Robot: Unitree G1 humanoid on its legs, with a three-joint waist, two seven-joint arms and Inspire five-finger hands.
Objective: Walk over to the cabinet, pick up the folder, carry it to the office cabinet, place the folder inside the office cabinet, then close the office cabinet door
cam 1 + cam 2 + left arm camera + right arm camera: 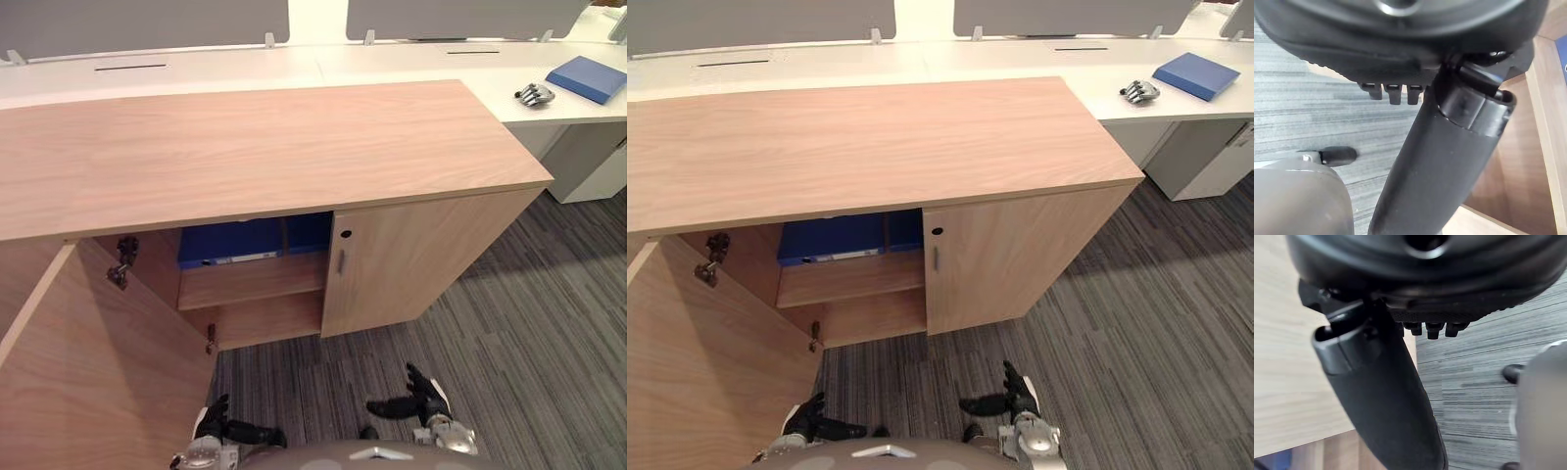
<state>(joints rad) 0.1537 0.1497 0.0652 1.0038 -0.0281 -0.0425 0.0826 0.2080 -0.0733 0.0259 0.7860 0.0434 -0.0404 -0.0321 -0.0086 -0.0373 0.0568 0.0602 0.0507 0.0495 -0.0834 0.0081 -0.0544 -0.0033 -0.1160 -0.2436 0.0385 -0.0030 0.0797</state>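
Office cabinet (255, 147), wood-grain, runs across the frame's centre w/ its left door (88, 372) swung wide toward the lower-left corner, and its right door (411, 264) flush and closed. The blue folder (230, 243) sits inside, on the upper shelf (255, 279) of the open compartment, tucked under the cabinet top. Its long axis runs left-right across the frame, w/ a pale strip low along the side facing the opening. A narrower blue block stands just right of it, by the closed door's edge. The shelf's front lip is bare, and the lower compartment looks dark and vacant. Striped grey carpet (529, 352) gives open room at lower right, while the door's free edge crowds the lower left. Left hand (216, 426), at bottom centre-left near the door's lower corner, has its fingers straight and holds nothing. Right hand (426, 397), at bottom centre-right over the carpet, also has thumb and fingers spread and is empty. On the white desk (294, 67) at upper right lie a blue binder (586, 78) and, near it, a small metal hand-shaped item (535, 94).
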